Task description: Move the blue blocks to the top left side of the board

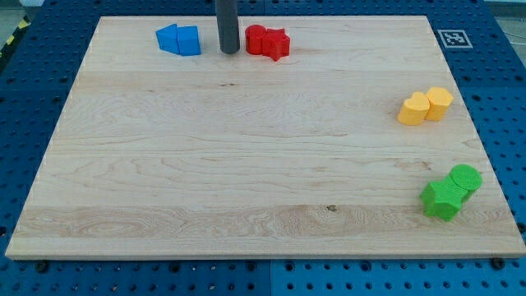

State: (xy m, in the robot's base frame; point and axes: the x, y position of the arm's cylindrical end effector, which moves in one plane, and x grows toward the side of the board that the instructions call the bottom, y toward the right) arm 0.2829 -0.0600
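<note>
Two blue blocks sit touching near the view's top left of the wooden board (246,164): an angular one (169,38) and a cube-like one (189,40) at its right. My tip (229,51) rests on the board just right of the blue pair, with a small gap, between it and the red blocks. The dark rod comes down from the view's top edge.
Two red blocks (268,41) sit touching just right of my tip. Two yellow blocks (426,105) lie at the view's right. Two green blocks (452,191) lie at the lower right. A fiducial marker (453,38) is beyond the board's top right corner.
</note>
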